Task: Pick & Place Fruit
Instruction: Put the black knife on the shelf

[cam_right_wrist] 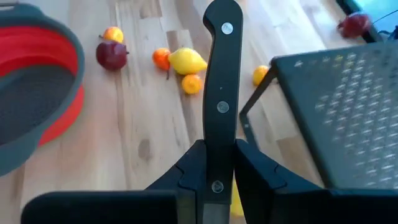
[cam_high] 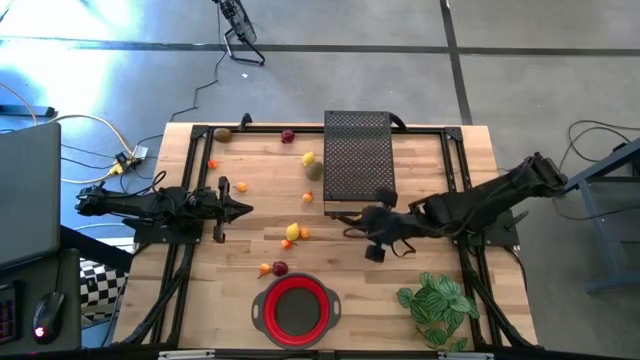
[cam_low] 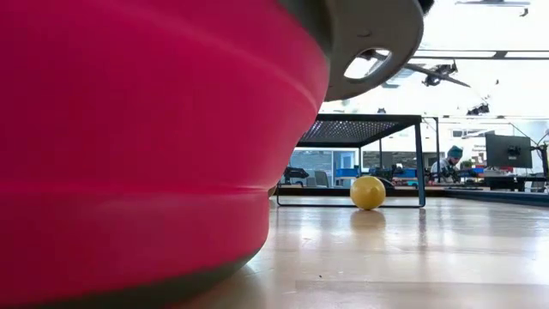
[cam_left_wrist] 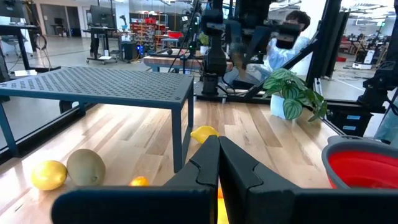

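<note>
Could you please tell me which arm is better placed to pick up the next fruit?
Left. The left gripper is shut on nothing, close to the small orange fruit; the right gripper is clamped on the knife.

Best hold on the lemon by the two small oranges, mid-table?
Take the lemon across its fat middle, from straight above: its pointed ends would likely slip, and the oranges lying close beside it crowd a low sideways approach.
</note>
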Action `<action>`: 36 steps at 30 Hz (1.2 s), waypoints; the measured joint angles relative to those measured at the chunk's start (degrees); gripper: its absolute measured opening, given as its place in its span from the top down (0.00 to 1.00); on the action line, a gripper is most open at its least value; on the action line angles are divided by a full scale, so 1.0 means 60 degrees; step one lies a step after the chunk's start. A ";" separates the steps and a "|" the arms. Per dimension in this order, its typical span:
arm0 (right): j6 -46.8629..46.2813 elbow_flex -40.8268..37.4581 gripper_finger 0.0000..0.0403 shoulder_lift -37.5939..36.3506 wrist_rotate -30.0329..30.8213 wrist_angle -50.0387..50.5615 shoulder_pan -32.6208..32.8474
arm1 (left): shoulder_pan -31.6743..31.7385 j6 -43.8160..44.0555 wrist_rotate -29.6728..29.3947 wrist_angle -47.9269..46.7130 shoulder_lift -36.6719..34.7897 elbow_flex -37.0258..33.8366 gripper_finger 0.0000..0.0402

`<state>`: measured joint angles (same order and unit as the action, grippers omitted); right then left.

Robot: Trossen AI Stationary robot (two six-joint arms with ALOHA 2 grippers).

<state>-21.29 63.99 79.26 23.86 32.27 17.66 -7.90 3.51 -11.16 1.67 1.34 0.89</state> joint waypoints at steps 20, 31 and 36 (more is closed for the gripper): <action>0.4155 0.2396 0.87 -0.0007 -0.0542 0.0276 -0.4601 | 0.0003 -0.0124 -0.1014 0.0135 0.0000 0.0000 1.00; 0.4907 0.2417 0.88 0.0193 -0.2119 -0.1143 -0.6788 | 0.0003 -0.0120 -0.1568 0.0302 0.0000 0.0000 1.00; 0.5091 0.2991 0.88 0.0841 -0.2219 -0.0731 -0.6909 | 0.0003 -0.0117 -0.1596 0.0460 0.0000 0.0002 1.00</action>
<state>9.26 81.94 84.31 10.54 27.89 -23.80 -7.88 2.81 -20.73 4.43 1.34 0.90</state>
